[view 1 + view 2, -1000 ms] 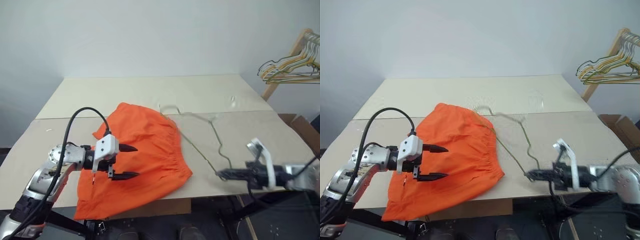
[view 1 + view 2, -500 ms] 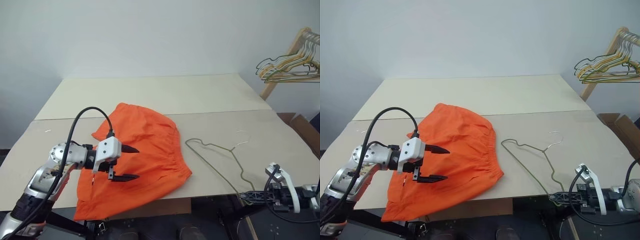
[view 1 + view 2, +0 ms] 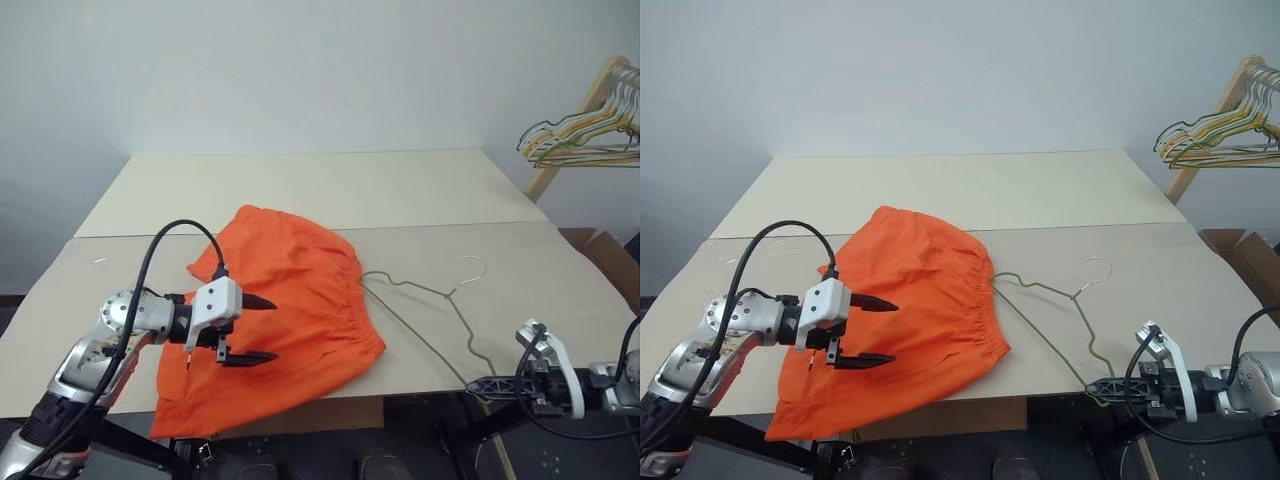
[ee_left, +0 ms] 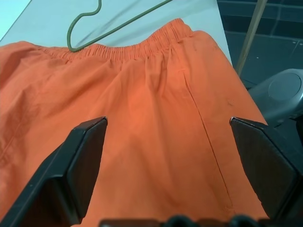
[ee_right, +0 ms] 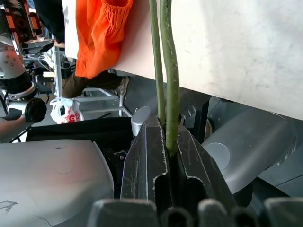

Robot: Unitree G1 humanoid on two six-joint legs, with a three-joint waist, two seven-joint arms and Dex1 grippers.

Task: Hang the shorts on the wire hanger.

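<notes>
The orange shorts (image 3: pixel 300 290) lie flat on the left half of the table (image 3: pixel 300 190), waistband toward the right. My left gripper (image 3: pixel 273 328) hovers open just above the fabric, fingers (image 4: pixel 87 156) spread wide over the shorts (image 4: pixel 161 118). The wire hanger (image 3: pixel 450 294) lies on the table to the right of the shorts, its far corner at the waistband and its hook (image 3: pixel 472 262) pointing away. My right gripper (image 3: pixel 482 385) sits just off the table's front edge, shut on the hanger's near corner. In the right wrist view, the wire (image 5: pixel 166 56) runs out from between the shut fingertips (image 5: pixel 165 139).
A wooden rack holding several wire hangers (image 3: pixel 585 140) stands at the back right, beyond the table. A cardboard box (image 3: pixel 600 250) sits beside the table's right side. A seam (image 3: pixel 130 236) crosses the tabletop behind the shorts.
My right gripper has dropped to the right and below the table's front edge with the hanger. The hanger now lies flat on the table. My left gripper has stayed put.
</notes>
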